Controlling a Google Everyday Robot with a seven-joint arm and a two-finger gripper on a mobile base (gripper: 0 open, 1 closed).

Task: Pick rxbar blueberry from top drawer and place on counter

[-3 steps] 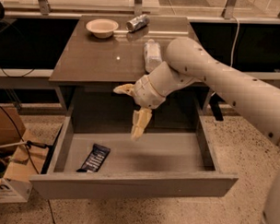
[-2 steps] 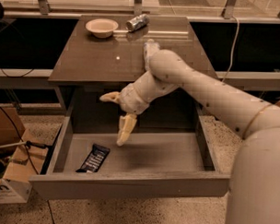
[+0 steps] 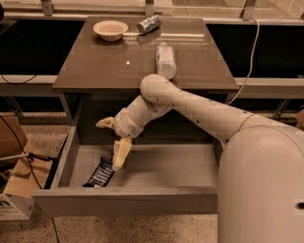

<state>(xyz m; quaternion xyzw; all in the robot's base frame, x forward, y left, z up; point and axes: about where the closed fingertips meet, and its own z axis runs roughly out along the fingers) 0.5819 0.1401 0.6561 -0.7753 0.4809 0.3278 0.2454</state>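
The rxbar blueberry (image 3: 100,174), a dark flat bar with white lettering, lies on the bottom of the open top drawer (image 3: 170,166), at its front left. My gripper (image 3: 108,146) is open inside the drawer. One cream finger (image 3: 121,152) points down with its tip just above the bar's far end. The other finger (image 3: 106,123) sticks out to the left, higher up. The gripper holds nothing. The brown counter (image 3: 99,66) lies above and behind the drawer.
On the counter are a cream bowl (image 3: 110,29) at the back left, a silvery can (image 3: 149,24) on its side at the back, and a clear plastic bottle (image 3: 165,60) lying in the middle. Cardboard boxes (image 3: 9,188) and cables are on the floor to the left.
My gripper has moved left and down inside the drawer, from its middle to just above the bar. The bar has not moved.
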